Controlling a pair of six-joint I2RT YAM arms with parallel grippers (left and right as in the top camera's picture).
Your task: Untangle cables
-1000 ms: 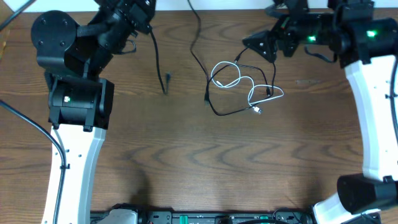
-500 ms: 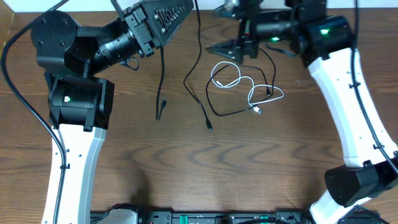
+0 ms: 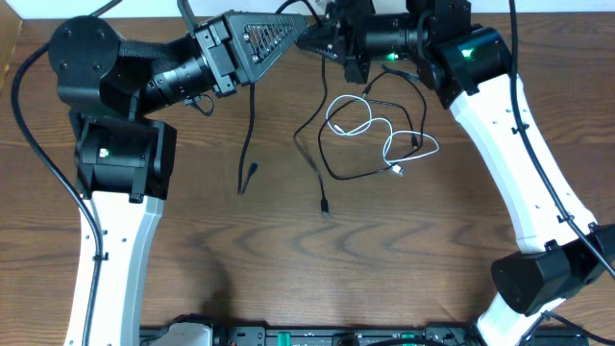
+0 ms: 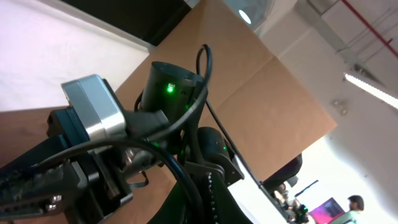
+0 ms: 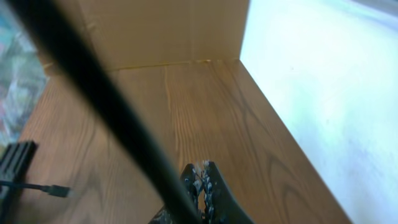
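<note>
- Your left claw (image 3: 293, 29) reaches in from the left near the table's far edge with its fingers pressed together. You cannot tell from any view whether a cord sits between them.
- Your right claw (image 3: 309, 40) comes in from the other side, almost tip to tip with the left one. The right wrist view shows its fingers (image 5: 200, 180) closed. A blurred black cord runs down past them, but a grip on it is not clear.
- The black cord (image 3: 248, 125) is partly raised. One strand drops from under the left claw to a plug (image 3: 244, 183) near the table (image 3: 432, 269). A second strand curves down from under the right claw to another plug (image 3: 325, 206).
- The white cord (image 3: 369, 117) lies in loose loops on the table, below the right claw.
- A black loop lies across the white loops, so the two are not separated.
- Judged from this, you are early to midway. Some black cord is drawn clear to the left, but the knot of loops is left to pull apart.
</note>
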